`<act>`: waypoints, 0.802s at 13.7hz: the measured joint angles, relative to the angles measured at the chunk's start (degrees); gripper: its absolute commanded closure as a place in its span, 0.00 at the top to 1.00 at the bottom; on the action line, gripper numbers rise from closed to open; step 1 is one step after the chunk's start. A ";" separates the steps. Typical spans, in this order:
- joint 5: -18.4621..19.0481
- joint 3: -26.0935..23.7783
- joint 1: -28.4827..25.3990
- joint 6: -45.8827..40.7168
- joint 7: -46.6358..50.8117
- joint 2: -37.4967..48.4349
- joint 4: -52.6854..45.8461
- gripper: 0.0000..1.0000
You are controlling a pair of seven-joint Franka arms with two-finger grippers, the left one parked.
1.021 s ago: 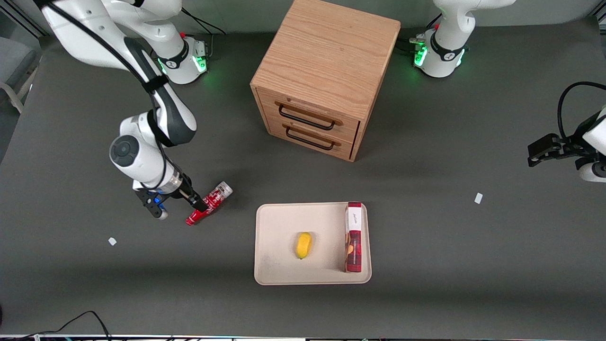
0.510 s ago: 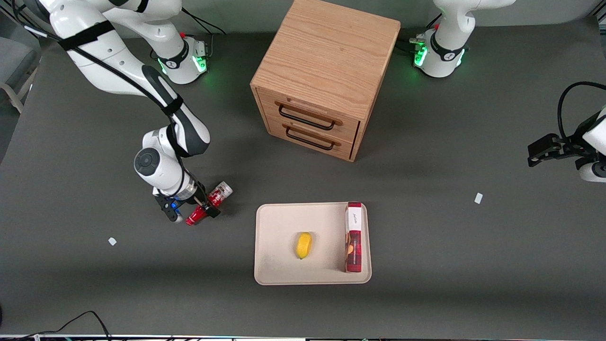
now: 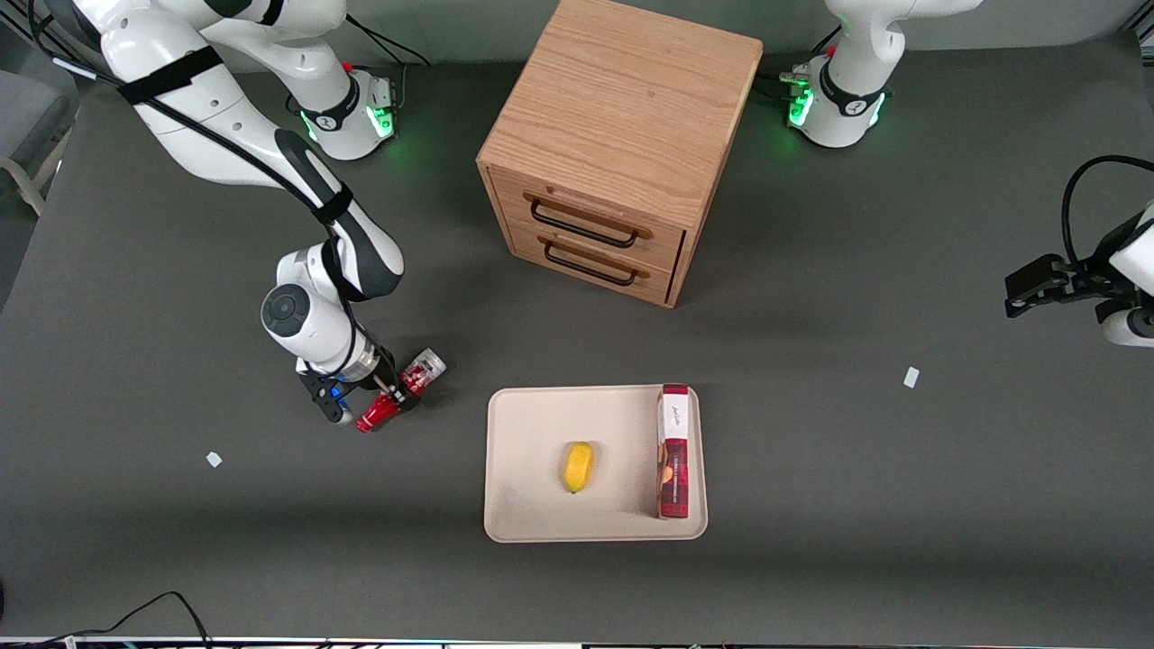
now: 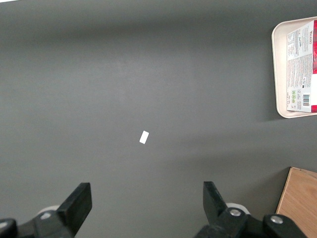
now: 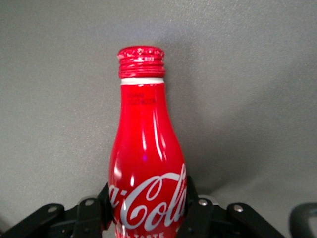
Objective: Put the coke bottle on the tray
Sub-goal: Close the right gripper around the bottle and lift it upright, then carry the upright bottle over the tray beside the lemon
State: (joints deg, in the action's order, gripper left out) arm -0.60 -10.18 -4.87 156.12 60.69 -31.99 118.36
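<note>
The coke bottle (image 3: 420, 373), red with white script and a silvery base, lies on the dark table nearer the working arm's end than the tray (image 3: 532, 433), its red cap pointing toward the front camera. My right gripper (image 3: 395, 395) is down over the bottle's middle. In the right wrist view the bottle (image 5: 146, 144) fills the space between the black fingers (image 5: 102, 201), which press on both sides of its body, and the gripper (image 5: 147, 208) is shut on it. The beige tray also shows in the left wrist view (image 4: 277, 74).
On the tray lie a yellow fruit (image 3: 578, 466) and a tall red-and-white box (image 3: 673, 451). The wooden two-drawer cabinet (image 3: 613, 135) stands farther from the front camera than the tray. Small white scraps (image 3: 214, 459) (image 3: 911, 377) lie on the table.
My right gripper has come in from the working arm's side onto the bottle and its fingers now straddle the bottle's body. The bottle has shifted only slightly.
</note>
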 measured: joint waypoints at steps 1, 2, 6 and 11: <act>0.00 0.00 0.00 0.00 0.00 0.00 0.00 0.00; 0.00 0.00 0.00 0.00 0.00 0.00 -0.01 0.00; 0.59 -0.01 -0.01 -2.28 -0.47 0.86 -1.46 0.00; 4.31 -2.41 -0.26 -19.97 -4.00 4.66 -15.53 0.00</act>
State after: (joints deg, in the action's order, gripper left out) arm 3.71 -12.59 -5.13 136.15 56.69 -27.33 102.82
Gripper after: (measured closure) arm 0.449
